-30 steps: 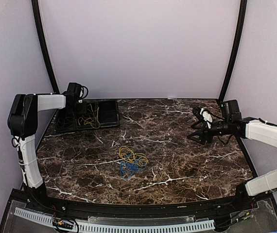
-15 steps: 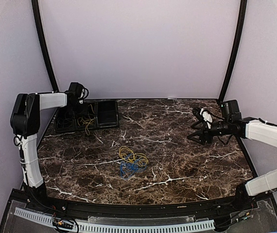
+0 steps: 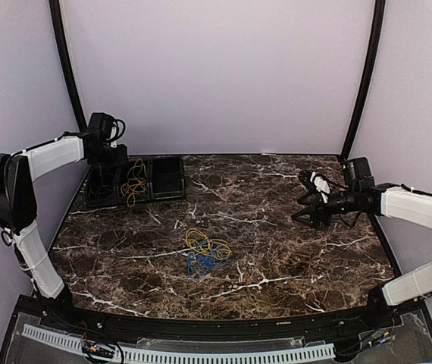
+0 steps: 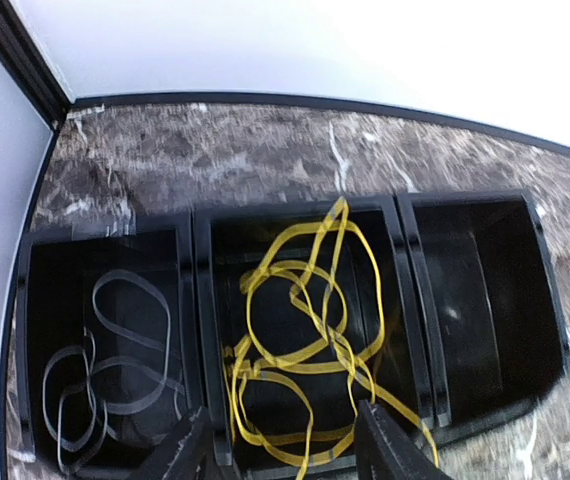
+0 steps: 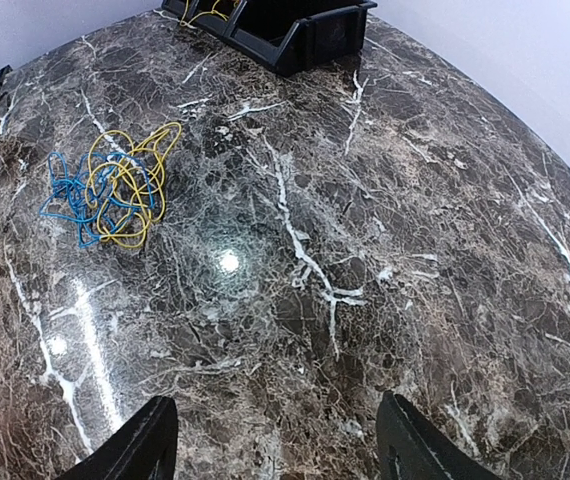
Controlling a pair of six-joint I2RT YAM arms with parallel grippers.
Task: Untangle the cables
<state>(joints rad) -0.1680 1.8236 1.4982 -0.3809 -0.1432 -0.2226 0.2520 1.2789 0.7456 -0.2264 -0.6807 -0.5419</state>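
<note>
Left wrist: yellow cable in tray.

Yellow and blue cables, tangled together

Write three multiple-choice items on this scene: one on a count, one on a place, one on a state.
1. How many compartments has the black tray?
A. two
B. three
C. four

2. Where does the yellow-and-blue tangle lie?
A. in the tray
B. hanging off the table's edge
C. on the table, near its middle

3. How does the right gripper stand?
A. open, nothing between its fingers
B. shut on a blue cable
C. shut on a yellow cable

Key:
1 B: the left wrist view shows two dividers splitting it in three.
2 C: the top view shows it on the table, apart from the tray.
3 A: its fingers stand wide apart over bare table.
</note>
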